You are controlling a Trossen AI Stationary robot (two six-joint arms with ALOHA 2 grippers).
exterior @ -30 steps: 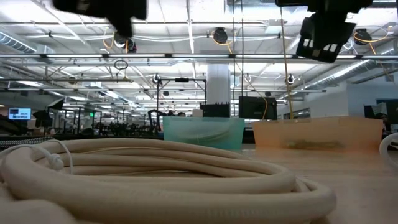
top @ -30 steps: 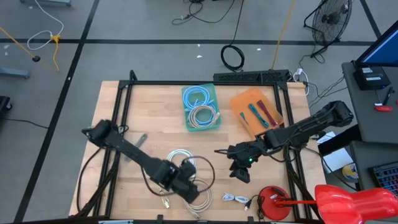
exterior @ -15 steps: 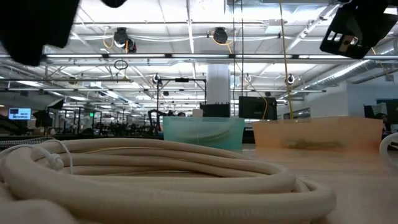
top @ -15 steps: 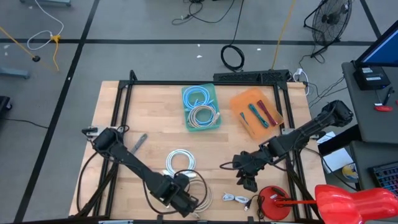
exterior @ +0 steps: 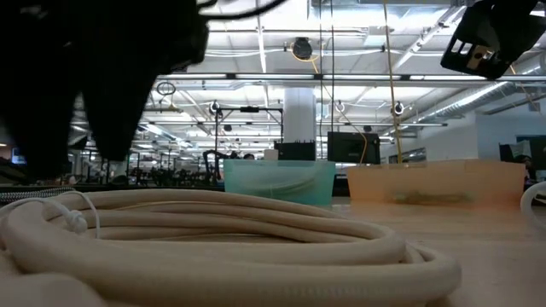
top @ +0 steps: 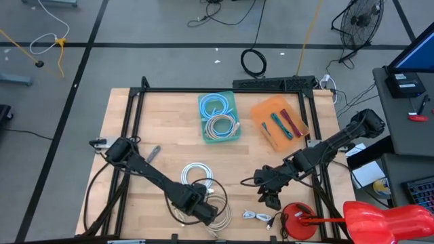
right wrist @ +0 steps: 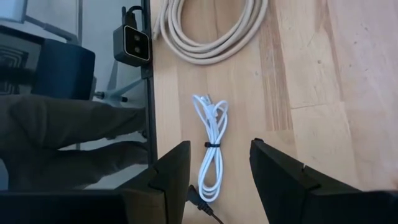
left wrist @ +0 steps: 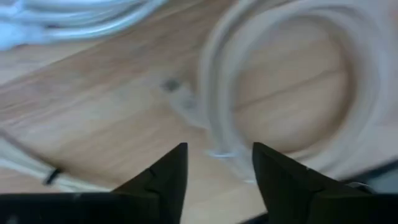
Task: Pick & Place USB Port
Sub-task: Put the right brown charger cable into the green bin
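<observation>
The left gripper has dropped low over the beige cable coil on the worktop, fingers spread and empty. The right gripper hovers open above the bundled white USB cable. No grab yet.

On the table, the tray with coiled cables sits behind the loose cable coil; the second tray lies right of it.

Cable: thin, white, folded into a long bundle (tied at its middle by a dark band)
Pose: lying flat
Place: bare wood surface, near its front edge
</observation>
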